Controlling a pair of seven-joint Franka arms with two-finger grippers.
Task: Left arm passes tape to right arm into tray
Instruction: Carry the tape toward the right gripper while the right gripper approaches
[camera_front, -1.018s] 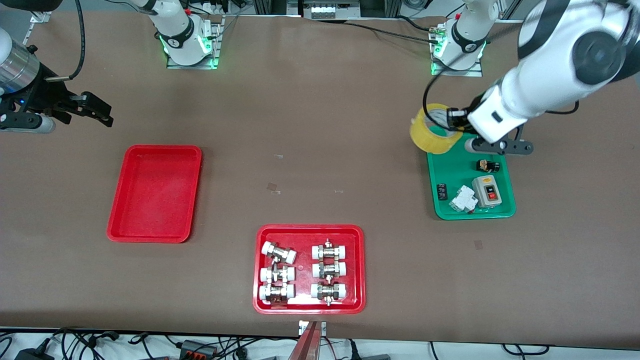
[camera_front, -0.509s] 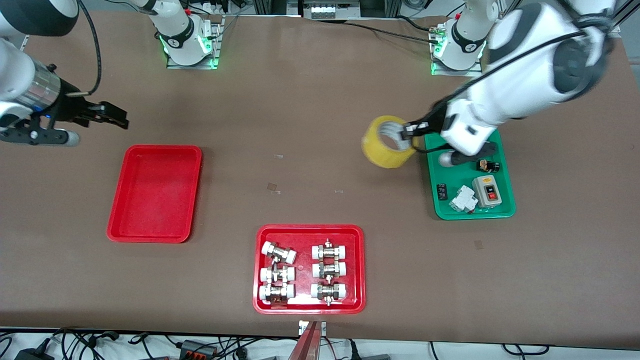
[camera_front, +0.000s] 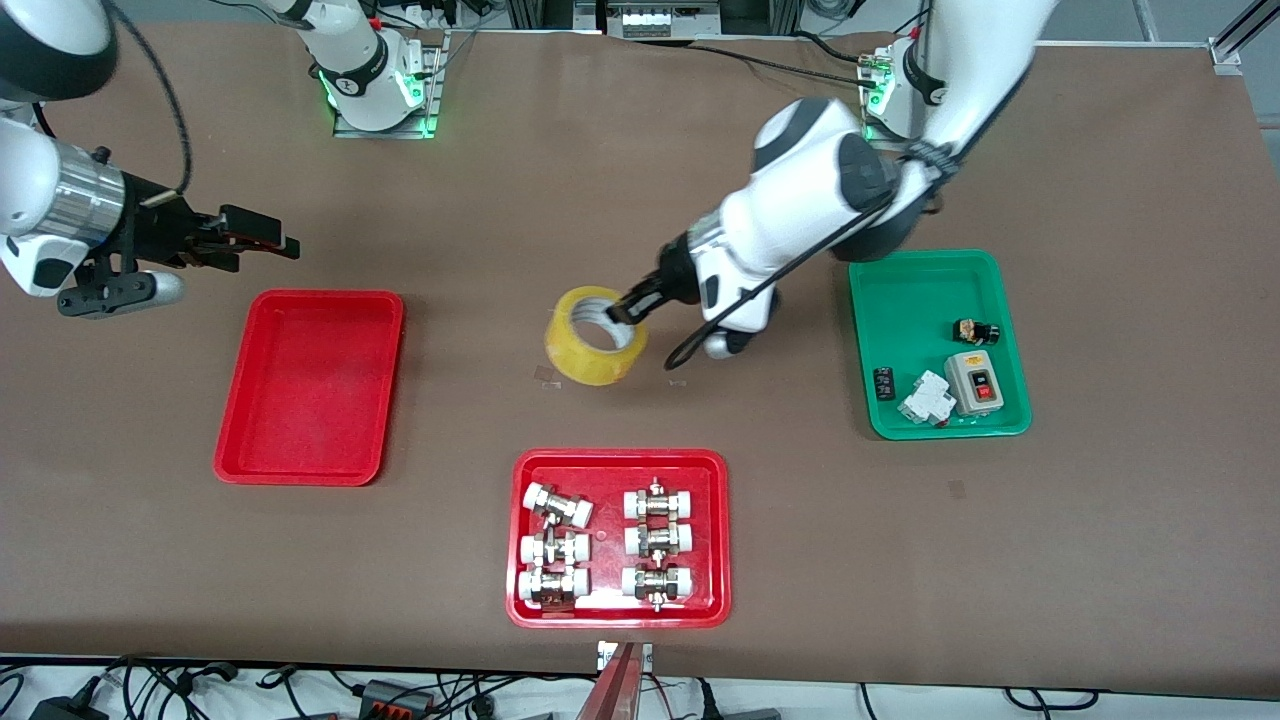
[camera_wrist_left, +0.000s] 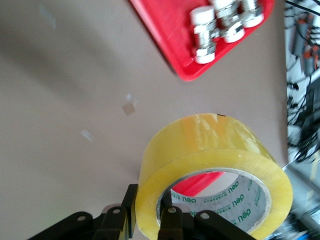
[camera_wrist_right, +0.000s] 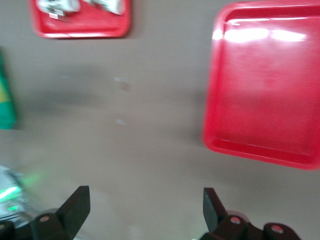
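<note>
The tape (camera_front: 595, 348), a wide yellowish roll with a pale core, hangs over the middle of the table. My left gripper (camera_front: 628, 308) is shut on its wall, one finger inside the core and one outside. In the left wrist view the tape (camera_wrist_left: 210, 165) takes up the lower right part, pinched by the left gripper (camera_wrist_left: 150, 220). The plain red tray (camera_front: 310, 385) lies empty toward the right arm's end; it also shows in the right wrist view (camera_wrist_right: 267, 82). My right gripper (camera_front: 262, 233) is open and empty in the air over bare table beside the tray's edge; its own view shows it (camera_wrist_right: 145, 205) wide open.
A red tray with white-capped metal fittings (camera_front: 618, 538) lies near the front camera, below the tape in that view. A green tray (camera_front: 938, 345) with a switch box and small parts lies toward the left arm's end.
My left gripper has carried the tape from over the green tray's corner to over the middle of the table. My right gripper has moved toward the table's middle, closer to the plain red tray.
</note>
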